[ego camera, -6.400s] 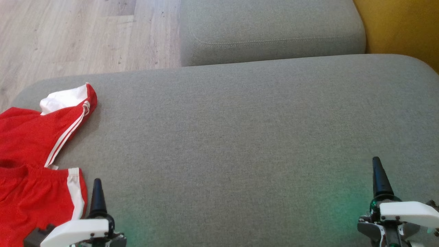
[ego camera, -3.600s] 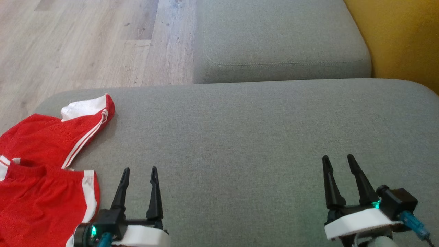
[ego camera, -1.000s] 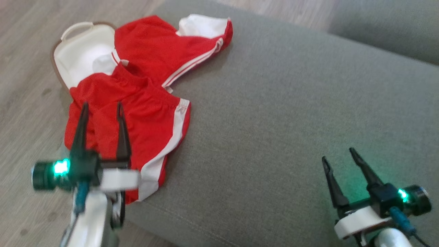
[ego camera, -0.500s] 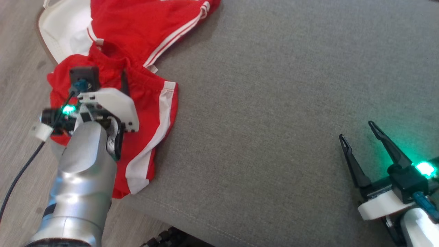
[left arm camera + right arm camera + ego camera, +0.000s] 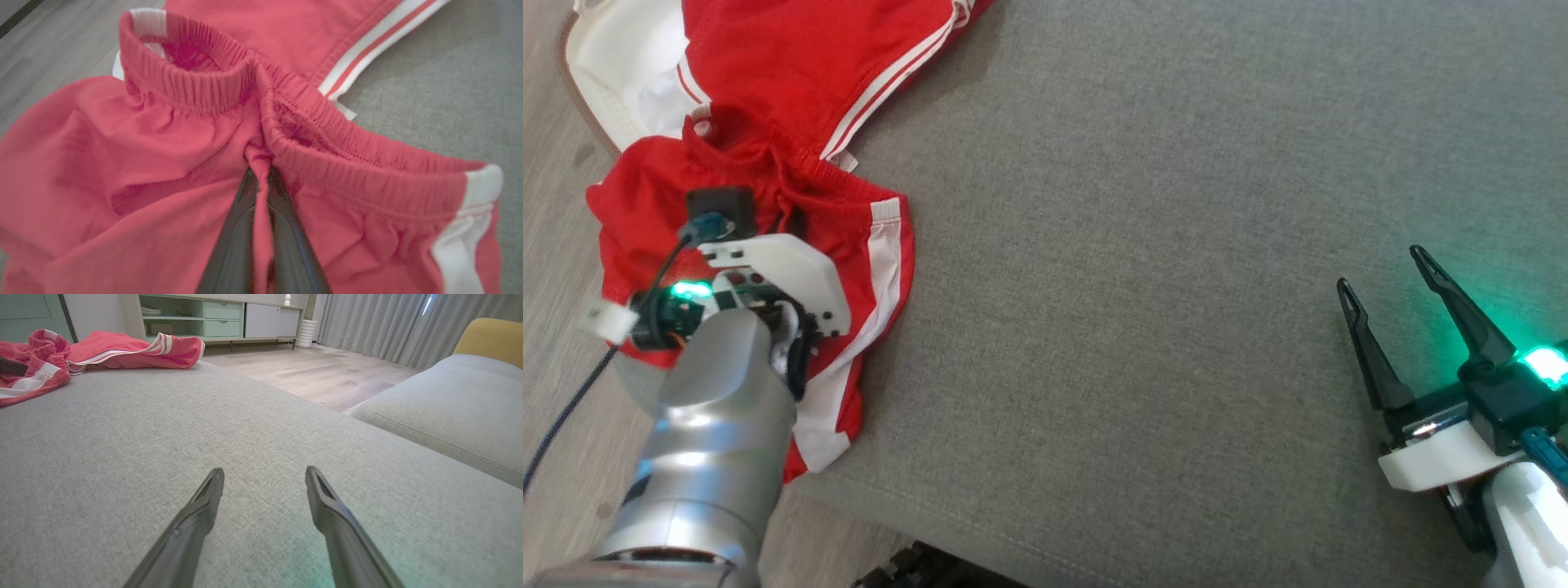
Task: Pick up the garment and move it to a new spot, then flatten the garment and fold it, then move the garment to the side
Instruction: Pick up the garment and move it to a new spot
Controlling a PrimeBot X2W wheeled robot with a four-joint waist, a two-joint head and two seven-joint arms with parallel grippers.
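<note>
The garment, red shorts (image 5: 849,208) with white side stripes and an elastic waistband (image 5: 196,87), lies crumpled over the left edge of the grey sofa cushion (image 5: 1143,245). My left gripper (image 5: 259,173) is shut on a pinched fold of the red fabric just below the waistband; in the head view its white wrist (image 5: 776,269) covers the fingers. The shorts (image 5: 32,371) also lie at the far left of the right wrist view. My right gripper (image 5: 1380,269) stands open over bare cushion at the lower right, its fingers (image 5: 204,506) spread with nothing between them.
A second red garment (image 5: 809,41) with white stripes lies beyond the shorts, partly over a white basket (image 5: 605,73) on the wooden floor (image 5: 556,408). A second grey cushion (image 5: 449,404) and a yellow chair (image 5: 490,335) lie to the right.
The head camera has shifted down and left. My left gripper, open above the shorts a second ago, has dropped onto them and shut on the fabric. The right gripper stays open.
</note>
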